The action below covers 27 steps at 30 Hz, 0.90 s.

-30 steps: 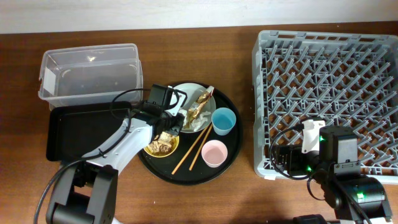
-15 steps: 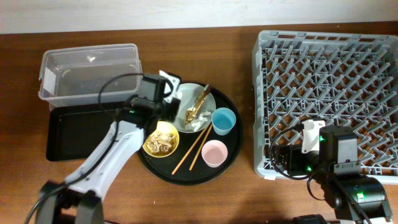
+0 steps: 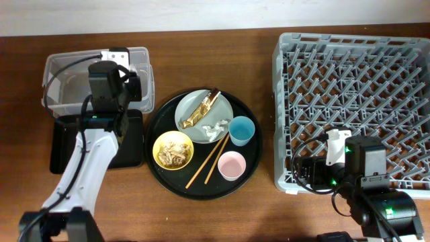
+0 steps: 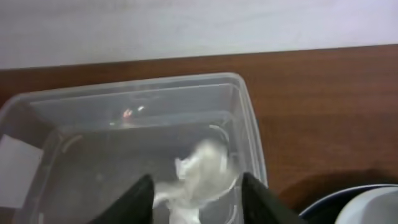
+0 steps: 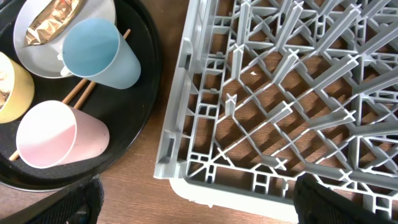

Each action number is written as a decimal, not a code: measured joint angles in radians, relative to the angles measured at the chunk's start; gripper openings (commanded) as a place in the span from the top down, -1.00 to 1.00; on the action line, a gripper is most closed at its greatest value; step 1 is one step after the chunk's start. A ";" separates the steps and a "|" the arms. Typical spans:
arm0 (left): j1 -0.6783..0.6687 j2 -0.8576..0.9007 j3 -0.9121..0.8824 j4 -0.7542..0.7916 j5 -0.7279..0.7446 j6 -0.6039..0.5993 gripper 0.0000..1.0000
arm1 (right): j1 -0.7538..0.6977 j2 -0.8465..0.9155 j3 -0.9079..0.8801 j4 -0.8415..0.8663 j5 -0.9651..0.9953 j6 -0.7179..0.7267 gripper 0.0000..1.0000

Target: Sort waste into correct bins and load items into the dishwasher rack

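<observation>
My left gripper [image 4: 196,199] hangs over the clear tub [image 4: 124,118], opening around a piece of crumpled white paper [image 4: 202,171] that spans its jaws. In the overhead view the left arm [image 3: 107,84] is above the tub [image 3: 67,81], with the shallow black tray [image 3: 64,144] in front of it. The grey-green plate [image 3: 191,101] holds the gold foil wrapper [image 3: 198,111] and another white paper [image 3: 215,129]. The yellow bowl [image 3: 173,149] holds food scraps. The blue cup [image 3: 242,130], pink cup [image 3: 231,165] and chopsticks [image 3: 205,163] lie nearby. My right gripper [image 5: 199,205] is open at the rack's [image 3: 356,81] front-left corner.
The plate, bowl, cups and chopsticks all sit on a large round black tray [image 3: 201,187] between the bins and the rack. The right wrist view shows the blue cup [image 5: 93,50], the pink cup [image 5: 53,134] and the rack's edge [image 5: 180,112].
My left gripper lifted off the plate with white paper and swung left and back to above the clear tub. The foil wrapper shifted on the plate. The right arm has not moved.
</observation>
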 measured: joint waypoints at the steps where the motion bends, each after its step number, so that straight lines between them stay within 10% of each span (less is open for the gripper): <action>1: 0.001 0.011 0.000 0.008 0.000 0.000 -0.05 | 0.000 0.000 0.000 0.000 0.000 0.000 -0.97; 21: -0.296 0.256 0.001 -0.148 0.267 0.001 -0.21 | 0.000 0.000 0.000 0.000 0.000 0.003 -0.97; 27: -0.296 0.341 0.001 -0.147 0.271 -0.002 0.99 | 0.000 0.000 0.000 0.000 0.000 0.003 -0.97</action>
